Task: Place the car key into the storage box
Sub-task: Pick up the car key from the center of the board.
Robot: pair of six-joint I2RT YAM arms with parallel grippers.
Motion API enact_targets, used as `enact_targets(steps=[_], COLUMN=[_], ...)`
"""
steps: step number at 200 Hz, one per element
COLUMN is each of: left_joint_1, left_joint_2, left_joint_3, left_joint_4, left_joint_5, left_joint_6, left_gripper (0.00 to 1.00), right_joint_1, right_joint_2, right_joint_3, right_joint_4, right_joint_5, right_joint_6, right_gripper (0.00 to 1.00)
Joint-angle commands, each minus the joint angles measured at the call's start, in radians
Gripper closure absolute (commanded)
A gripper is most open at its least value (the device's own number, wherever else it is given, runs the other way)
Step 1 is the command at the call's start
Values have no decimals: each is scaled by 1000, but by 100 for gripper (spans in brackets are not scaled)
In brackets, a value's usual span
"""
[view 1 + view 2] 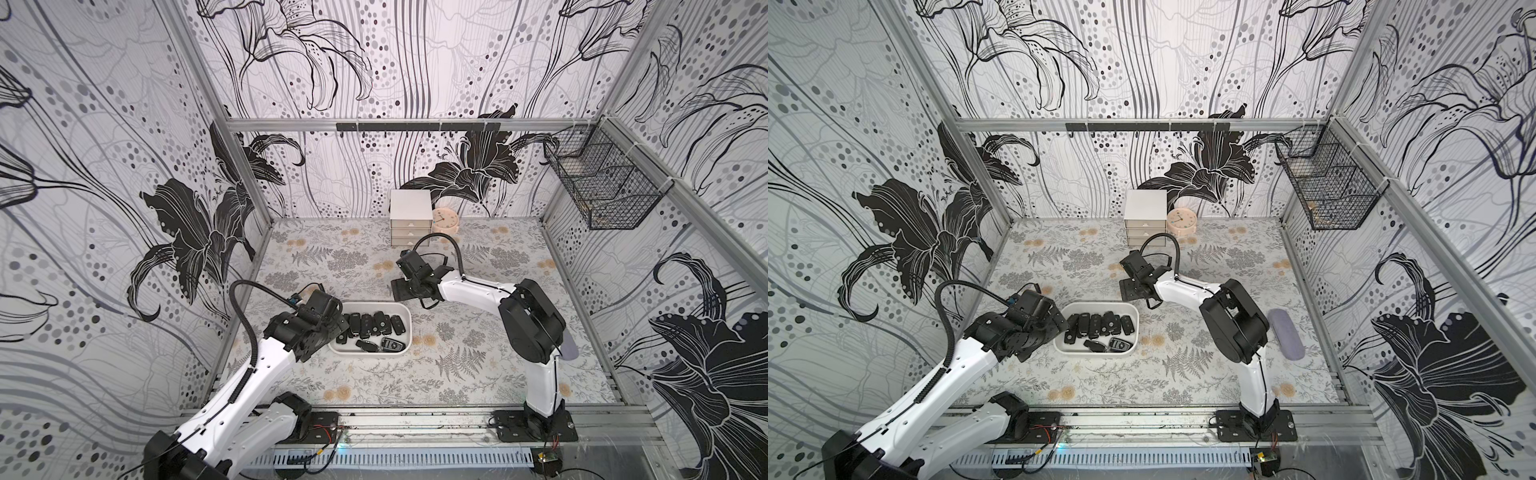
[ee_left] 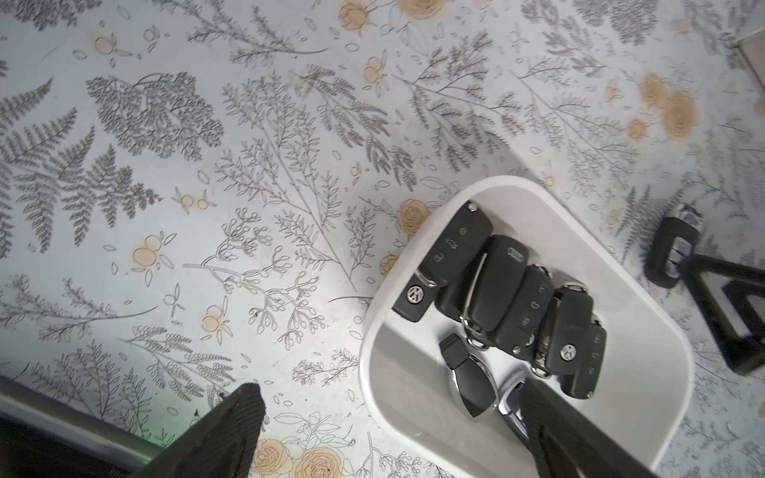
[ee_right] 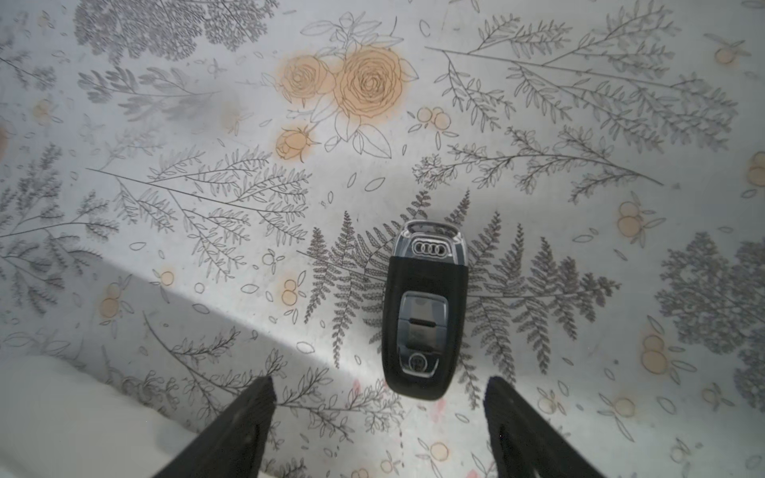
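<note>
On the floral tabletop (image 1: 457, 374), between lily-patterned walls (image 1: 104, 187), sits the storage box (image 1: 409, 328).

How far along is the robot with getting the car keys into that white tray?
Nearly done, it seems: several key fobs already lie in the storage box. In hand: nothing gripped yet; the right hand hangs open over one Audi key on the table outside it. Left to do: grasp it, carry it over, drop it in. The left hand is open and empty.
</note>
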Motion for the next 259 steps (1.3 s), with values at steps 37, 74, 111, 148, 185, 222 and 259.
enact_targets(steps=[37,74,111,148,185,222,259], left_joint_1=[8,6,7,8,7,7,8], left_joint_2=[-29,-16,-14,-16,-3,-6,-28], left_joint_3=[35,50,53,58,84,90,41], left_joint_4=[125,164,199,236,202,211,281], left_joint_5=[78,133,179,244,233,234,264], left_joint_6=[135,196,238,261,281,281,275], left_gripper=[1,1,1,1,1,1,1], right_joint_1=[-11,-21,-24,-30,-31,-31,-31], right_joint_2=[123,166,199,240,242,213,186], right_joint_3=[118,158,186,222,233,222,240], right_joint_4=[-122,-139,-156,-170,-185,-205,-249], right_joint_5=[47,50,49,50,45,58,115], right_joint_6=[22,28,31,25,39,50,72], right_gripper=[23,23,26,35,46,58,58])
